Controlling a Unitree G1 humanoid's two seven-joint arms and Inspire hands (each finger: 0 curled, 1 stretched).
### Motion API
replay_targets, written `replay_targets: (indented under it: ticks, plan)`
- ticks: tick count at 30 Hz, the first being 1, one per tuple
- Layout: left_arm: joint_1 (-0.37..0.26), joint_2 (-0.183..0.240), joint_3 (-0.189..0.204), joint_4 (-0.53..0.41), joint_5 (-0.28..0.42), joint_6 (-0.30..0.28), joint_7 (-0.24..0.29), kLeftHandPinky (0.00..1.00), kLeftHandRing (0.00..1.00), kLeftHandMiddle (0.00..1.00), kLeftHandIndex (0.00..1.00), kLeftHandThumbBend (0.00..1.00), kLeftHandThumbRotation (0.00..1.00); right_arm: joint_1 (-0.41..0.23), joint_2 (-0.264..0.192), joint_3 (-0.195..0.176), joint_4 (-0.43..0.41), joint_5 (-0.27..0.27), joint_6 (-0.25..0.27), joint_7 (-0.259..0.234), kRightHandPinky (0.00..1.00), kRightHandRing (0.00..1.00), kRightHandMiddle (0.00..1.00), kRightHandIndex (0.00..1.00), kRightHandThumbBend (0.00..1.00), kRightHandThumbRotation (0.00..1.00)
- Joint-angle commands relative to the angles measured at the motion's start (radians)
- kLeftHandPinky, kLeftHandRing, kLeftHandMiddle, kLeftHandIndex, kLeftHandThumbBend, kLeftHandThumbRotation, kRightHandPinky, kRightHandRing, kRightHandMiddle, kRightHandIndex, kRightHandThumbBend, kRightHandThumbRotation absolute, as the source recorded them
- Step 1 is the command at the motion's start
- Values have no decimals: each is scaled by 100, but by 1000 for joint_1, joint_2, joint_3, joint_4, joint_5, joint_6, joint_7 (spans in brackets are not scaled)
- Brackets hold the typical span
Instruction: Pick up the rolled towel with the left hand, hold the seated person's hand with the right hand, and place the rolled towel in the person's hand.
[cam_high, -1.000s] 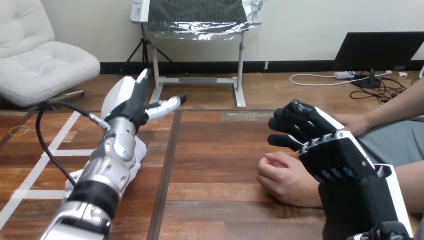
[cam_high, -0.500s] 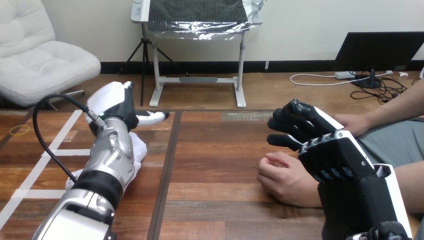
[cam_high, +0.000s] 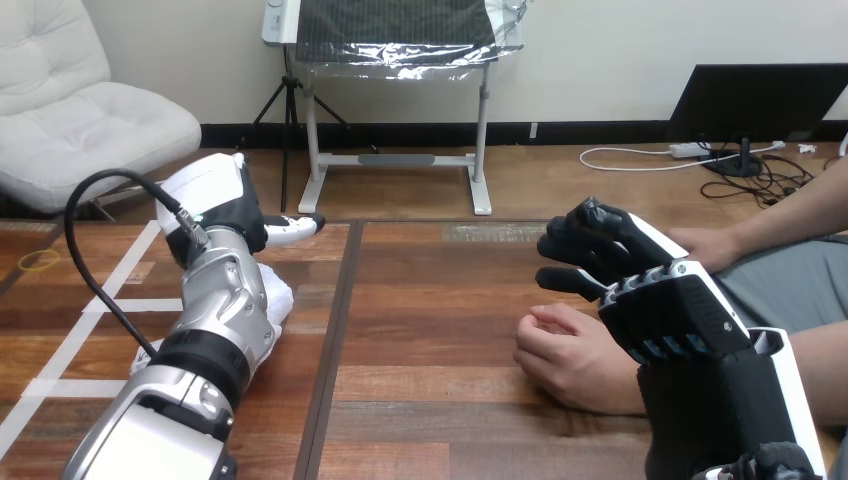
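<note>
On the wooden table, the robot's silver left forearm passes over the rolled towel, so we see just soft, crumpled white cloth bulging out on either side. The left hand, smooth white shell uppermost, points away from us; it is open, not clenched. The black right hand, fingers curled on nothing, hangs over the person's hand, hiding its wrist.

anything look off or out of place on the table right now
Nothing spilled or damaged. One oddity: the towel lies mostly hidden under the left forearm, white cloth poking out on both sides, looking rumpled rather than tightly rolled. The person's hand rests on the table close by the right hand.
</note>
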Motion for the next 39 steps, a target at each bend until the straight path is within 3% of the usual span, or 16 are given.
replay_targets:
  ticks: [1,11,19,39]
  plan:
    - [-82,7,-30,5,23,18,25,100,99,99,95,81,60,-31,12,-11,-23,-3,-19,-9,74,80,81,81,95,100]
    - [-83,1,-36,-20,6,86,-13,100,100,100,96,82,63,-31,3,-8,-27,12,-15,-1,74,81,82,81,95,100]
    - [-72,2,-35,-39,1,102,-27,100,100,100,96,82,64,-40,6,-11,-16,8,-27,1,74,81,82,81,94,100]
    - [-17,11,-19,-179,-13,187,-78,100,100,100,95,85,65,-41,10,-8,-18,8,-17,-2,73,80,81,81,94,100]
